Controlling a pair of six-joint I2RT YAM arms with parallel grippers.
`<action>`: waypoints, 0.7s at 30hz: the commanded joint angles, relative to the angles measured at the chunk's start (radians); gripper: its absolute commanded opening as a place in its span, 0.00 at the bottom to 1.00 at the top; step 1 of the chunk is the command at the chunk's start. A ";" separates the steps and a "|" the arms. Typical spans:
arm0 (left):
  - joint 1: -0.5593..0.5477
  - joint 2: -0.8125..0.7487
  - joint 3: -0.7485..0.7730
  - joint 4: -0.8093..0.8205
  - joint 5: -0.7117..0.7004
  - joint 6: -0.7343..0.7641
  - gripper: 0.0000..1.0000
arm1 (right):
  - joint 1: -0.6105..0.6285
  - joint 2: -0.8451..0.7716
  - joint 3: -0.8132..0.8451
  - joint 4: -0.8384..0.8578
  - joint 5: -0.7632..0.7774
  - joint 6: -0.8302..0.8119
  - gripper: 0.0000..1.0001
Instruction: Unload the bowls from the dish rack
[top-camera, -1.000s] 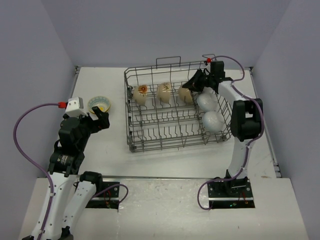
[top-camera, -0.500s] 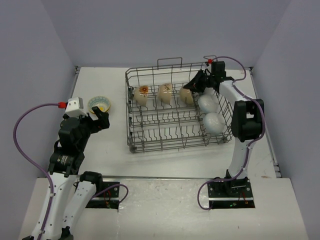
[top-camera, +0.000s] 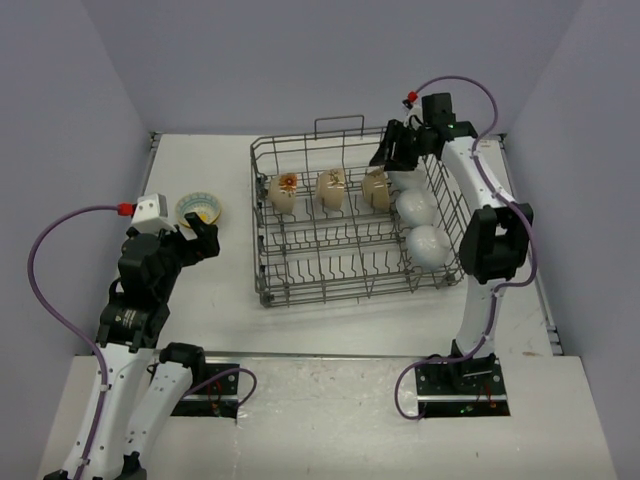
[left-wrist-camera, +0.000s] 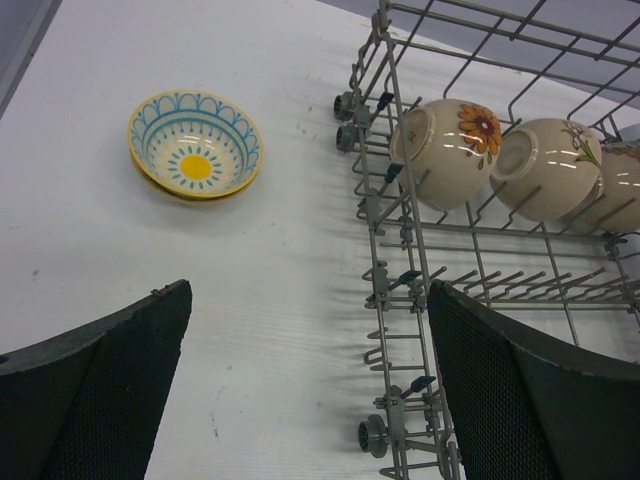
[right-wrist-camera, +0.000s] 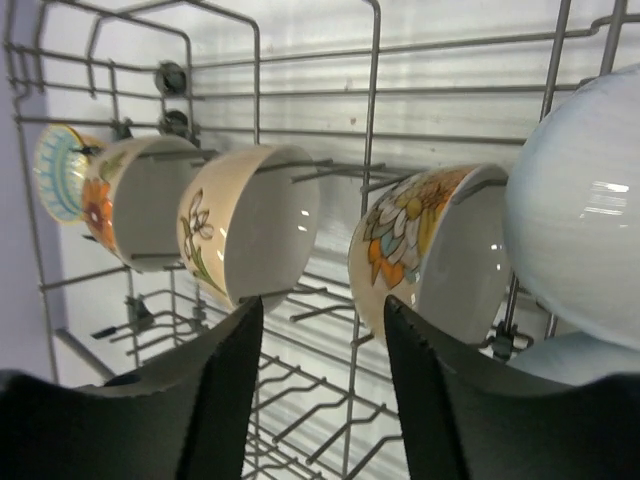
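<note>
right jaws are hanging apart, empty, over the far-right corner of the dish rack (top-camera: 345, 288), apparently lining up on the floral bowl (right-wrist-camera: 430, 250) that tines (right-wrist-camera: 325, 174) are propping on edge. left jaws are gaping too, waiting left of the rack near the teal bowl (top-camera: 199, 208) on the counter (top-camera: 220, 300).

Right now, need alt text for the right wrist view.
Three cream patterned bowls stand on edge between the tines of a grey wire dish rack, with a white bowl at the right edge of the frame. The right gripper is open and empty in the foreground, its dark fingers low in the frame.
</note>
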 joint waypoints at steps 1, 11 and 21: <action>-0.005 0.005 -0.002 0.046 -0.001 0.031 1.00 | 0.087 -0.014 0.106 -0.143 0.167 -0.125 0.55; -0.005 0.008 -0.002 0.046 0.004 0.033 1.00 | 0.197 -0.008 0.105 -0.136 0.666 -0.134 0.90; -0.005 -0.001 -0.002 0.047 0.006 0.033 1.00 | 0.242 0.039 0.032 -0.142 0.749 -0.134 0.97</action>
